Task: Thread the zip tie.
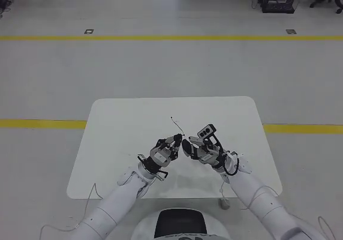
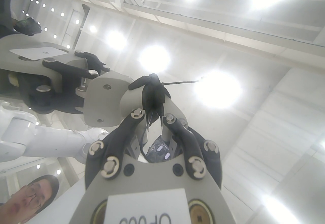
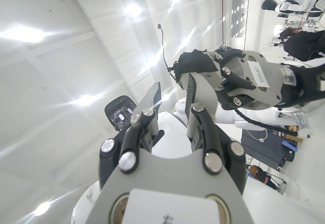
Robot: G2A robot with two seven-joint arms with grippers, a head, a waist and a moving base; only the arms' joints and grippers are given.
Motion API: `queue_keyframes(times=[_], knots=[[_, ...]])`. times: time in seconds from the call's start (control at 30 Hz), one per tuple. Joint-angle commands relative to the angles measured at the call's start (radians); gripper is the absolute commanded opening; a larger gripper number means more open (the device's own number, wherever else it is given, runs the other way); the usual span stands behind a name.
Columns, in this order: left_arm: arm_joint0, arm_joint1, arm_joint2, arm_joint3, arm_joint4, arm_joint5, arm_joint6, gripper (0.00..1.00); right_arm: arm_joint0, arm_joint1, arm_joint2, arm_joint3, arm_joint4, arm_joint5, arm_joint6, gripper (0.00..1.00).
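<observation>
Pinching the zip tie low so its end stands free, the left gripper faces the partly open right gripper just beside.

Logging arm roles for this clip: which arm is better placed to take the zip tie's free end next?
Right, probably. The right gripper has its jaws open and empty, close beside the zip tie. The left gripper is shut on the tie, so it serves as holder.
</observation>
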Motion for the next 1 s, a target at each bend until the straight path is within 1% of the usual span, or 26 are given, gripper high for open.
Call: queue_keyframes(times=[0.0,0.17,0.3,0.37,0.7,0.97], knots=[[0.0,-0.001,-0.001,0.0,0.001,0.002,-0.001,0.0,0.0,-0.001,0.001,0.0,-0.002,0.0,0.0,0.22],[0.001,-0.003,-0.004,0.001,0.004,0.004,-0.001,0.0,-0.003,-0.004,0.009,-0.003,-0.003,-0.011,0.0,0.2],[0.003,-0.004,-0.007,0.003,0.008,0.006,-0.002,0.0,-0.005,-0.006,0.013,-0.006,-0.005,-0.011,0.0,0.15],[0.004,-0.005,-0.008,0.003,0.009,0.007,-0.003,0.0,-0.006,-0.006,0.015,-0.006,-0.006,-0.01,0.0,0.14],[0.007,-0.008,-0.014,0.003,0.02,0.014,-0.008,0.0,-0.009,-0.01,0.026,-0.002,-0.006,-0.011,0.0,0.11],[0.01,-0.009,-0.016,0.003,0.029,0.021,-0.012,0.0,-0.008,-0.014,0.031,0.006,-0.009,-0.008,0.0,0.11]])
